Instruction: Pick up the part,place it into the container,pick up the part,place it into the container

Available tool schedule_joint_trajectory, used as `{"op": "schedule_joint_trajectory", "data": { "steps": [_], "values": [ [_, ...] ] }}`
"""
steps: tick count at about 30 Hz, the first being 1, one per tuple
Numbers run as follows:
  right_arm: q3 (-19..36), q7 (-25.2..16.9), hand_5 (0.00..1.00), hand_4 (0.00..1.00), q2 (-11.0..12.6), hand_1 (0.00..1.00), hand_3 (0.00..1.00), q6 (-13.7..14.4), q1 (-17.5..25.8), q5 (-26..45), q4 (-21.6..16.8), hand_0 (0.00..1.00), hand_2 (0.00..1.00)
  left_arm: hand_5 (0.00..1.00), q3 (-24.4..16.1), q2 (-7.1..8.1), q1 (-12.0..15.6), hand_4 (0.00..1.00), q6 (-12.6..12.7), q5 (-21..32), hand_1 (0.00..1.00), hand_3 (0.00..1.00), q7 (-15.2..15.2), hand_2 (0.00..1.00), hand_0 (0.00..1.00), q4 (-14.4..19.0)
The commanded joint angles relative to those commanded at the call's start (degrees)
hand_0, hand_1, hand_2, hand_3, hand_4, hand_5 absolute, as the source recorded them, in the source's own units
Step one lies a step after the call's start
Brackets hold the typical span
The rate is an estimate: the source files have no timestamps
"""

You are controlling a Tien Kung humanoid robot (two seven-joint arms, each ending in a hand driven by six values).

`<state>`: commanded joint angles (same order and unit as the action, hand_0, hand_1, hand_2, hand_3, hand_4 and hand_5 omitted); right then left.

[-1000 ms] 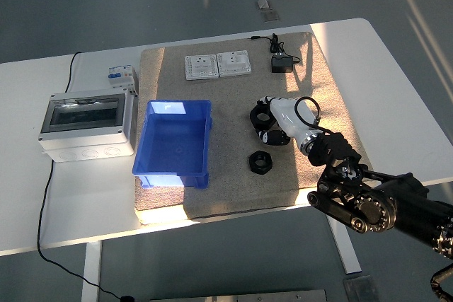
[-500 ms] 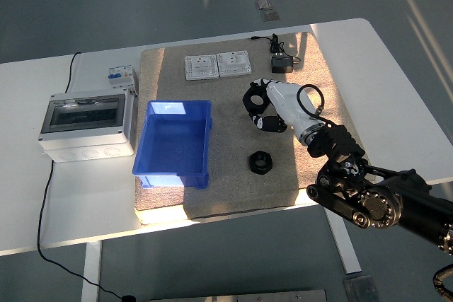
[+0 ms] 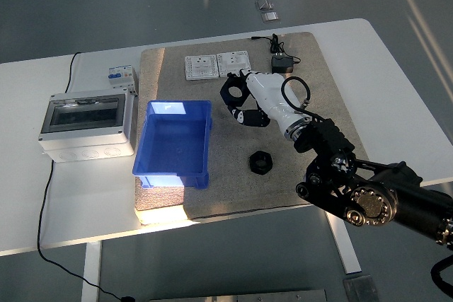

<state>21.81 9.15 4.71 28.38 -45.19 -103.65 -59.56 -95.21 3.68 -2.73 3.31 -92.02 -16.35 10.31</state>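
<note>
While the right hand (image 3: 244, 100) carries a black ring-shaped part (image 3: 230, 90) pinched in its fingers above the beige mat (image 3: 304, 76), just right of the blue container (image 3: 175, 142), the step in hand is judged to be the transfer into that bin. To do it well, the hand should clear the bin's right wall, come over the open middle, and only then let go, low enough that the part does not bounce out. A second part, a black hex nut (image 3: 260, 162), lies on the mat near the bin's lower right corner, well clear of the hand. The left arm is not in view. The white hand covers only the gripped edge of the held part, so how firmly it is seated cannot be told.
</note>
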Motion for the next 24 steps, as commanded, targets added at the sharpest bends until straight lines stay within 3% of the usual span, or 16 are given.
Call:
{"op": "schedule_joint_trajectory", "data": {
  "steps": [4,8,12,13,18,19,24],
  "values": [
    [-3.4,-0.2,0.002,0.233,-1.3,0.204,0.498,-3.1,-1.8,0.2,-2.8,0.553,0.473,0.602,-0.2,-0.03,-0.2,0.470,0.0,-0.5,0.694,0.571,0.0,0.722,0.695,0.0],
    [-6.4,-2.2,0.002,0.239,-2.2,0.222,0.508,-6.0,-2.3,2.2,-2.3,0.583,0.484,0.602,0.0,-0.20,-0.4,0.470,-0.1,-0.5,0.694,0.574,0.0,0.722,0.696,0.0],
    [-8.1,-4.7,0.002,0.239,-2.1,0.222,0.508,-7.2,-2.1,4.2,-2.1,0.583,0.484,0.602,-0.2,-0.33,-0.6,0.470,-0.3,-1.0,0.694,0.574,-0.1,0.722,0.696,0.0],
    [-8.3,-5.2,0.002,0.245,-2.1,0.400,0.617,-7.5,-2.0,4.4,-2.2,0.689,0.582,0.599,-0.3,-0.36,-0.7,0.470,-0.3,-1.1,0.694,0.576,-0.1,0.721,0.696,0.0],
    [-8.8,-6.2,0.002,0.245,-2.4,0.400,0.617,-8.7,-1.7,4.5,-2.4,0.689,0.582,0.599,-0.4,-0.28,-0.7,0.470,-0.2,-0.9,0.694,0.576,0.0,0.721,0.696,0.0],
    [-8.8,-6.2,0.002,0.280,-2.5,0.682,0.679,-8.9,-1.7,4.5,-2.4,0.811,0.700,0.600,-0.4,-0.26,-0.8,0.471,-0.2,-0.8,0.694,0.576,0.0,0.721,0.696,0.0],
    [-9.1,-5.1,0.002,0.280,-2.8,0.682,0.679,-10.5,-1.6,4.4,-2.0,0.811,0.700,0.600,-0.6,-0.17,-0.8,0.471,-0.2,-1.1,0.694,0.576,-0.1,0.721,0.696,0.0]
  ]
}}
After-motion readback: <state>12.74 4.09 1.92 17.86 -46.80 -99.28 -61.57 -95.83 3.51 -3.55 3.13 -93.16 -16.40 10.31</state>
